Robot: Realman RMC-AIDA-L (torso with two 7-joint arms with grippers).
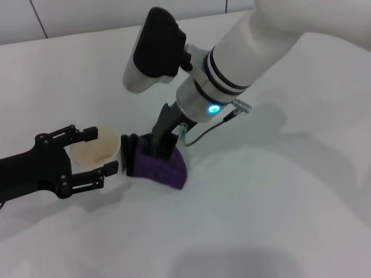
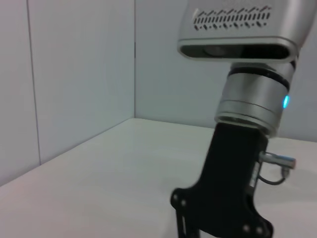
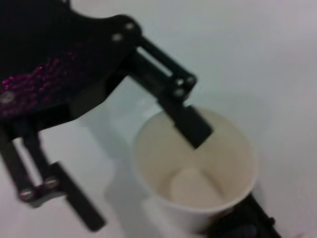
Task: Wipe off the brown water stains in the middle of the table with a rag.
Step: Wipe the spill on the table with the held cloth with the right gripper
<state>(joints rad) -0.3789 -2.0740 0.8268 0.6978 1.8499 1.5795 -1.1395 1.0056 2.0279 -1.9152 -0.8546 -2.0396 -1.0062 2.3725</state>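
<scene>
The purple rag (image 1: 168, 168) lies bunched on the white table (image 1: 278, 220) near the middle. My right gripper (image 1: 161, 152) reaches down from the white arm and is shut on the rag's top, pressing it on the table. The brown water stains are hidden; none shows around the rag. My left gripper (image 1: 104, 152) is black, low at the left, and open with its fingers on either side of a white cup (image 1: 93, 147), just left of the rag. The right wrist view shows the cup (image 3: 198, 173) from above with a spread black finger (image 3: 190, 124) beside it.
The cup stands almost against the rag's left edge. The left wrist view shows my right arm's wrist (image 2: 252, 99) close ahead and grey walls behind. A thin cable (image 1: 203, 132) loops from the right wrist. Bare tabletop lies to the right and front.
</scene>
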